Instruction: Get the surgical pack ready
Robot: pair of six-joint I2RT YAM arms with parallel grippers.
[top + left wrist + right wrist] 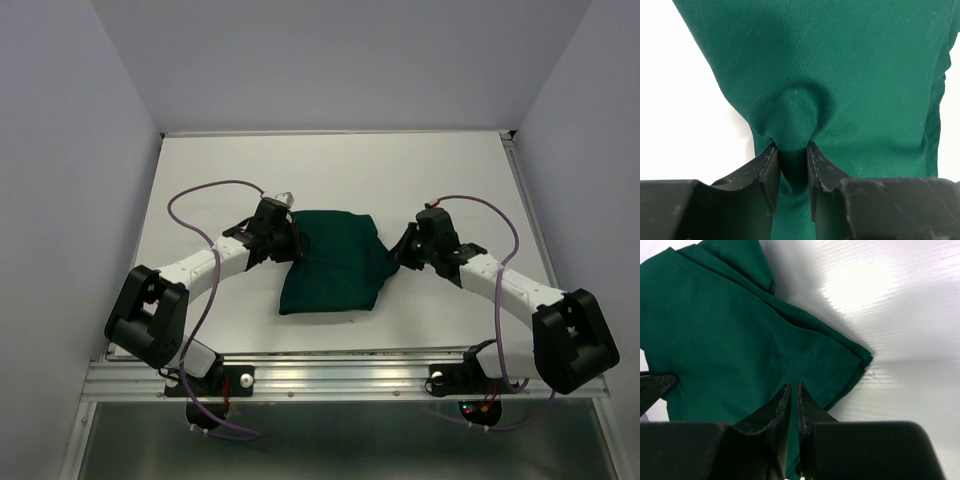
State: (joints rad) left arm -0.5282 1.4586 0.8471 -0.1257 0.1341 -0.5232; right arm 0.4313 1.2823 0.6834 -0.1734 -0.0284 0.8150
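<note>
Two grips are on the drape (335, 265), which lies folded into a rough square at the centre of the table (450, 170).

**Jaw state**
- The left gripper (792, 150) sits at the drape's 10 o'clock. Its jaws are partly closed on a thick pucker of cloth, which bulges just beyond the fingertips.
- The right gripper (794, 390) sits at the drape's 3 o'clock. Its jaws are almost together, with only a thin fold of cloth between them.

**Hazards**
1. Slip at the right grip. The pinch is thin and lies close to the cloth's edge. A sharp pull toward 3 o'clock would likely draw the fold out of the jaws.
2. Uneven tension. The left grip holds far more cloth than the right. If you pull both arms apart at the same rate, expect the drape to skew toward 9 o'clock instead of spreading flat.
3. Layer separation. The right wrist view shows stacked layers at the corner near the jaws. You cannot tell how many layers the right jaws hold, so a lift may raise only the top one.
4. Drag. Cloth hauled across the table may fold under itself.

**Containers**
No container shows in any view. The drape is the only wrapper. Whether anything lies inside its folds is hidden, so treat it as possibly loaded and keep it low.
</note>
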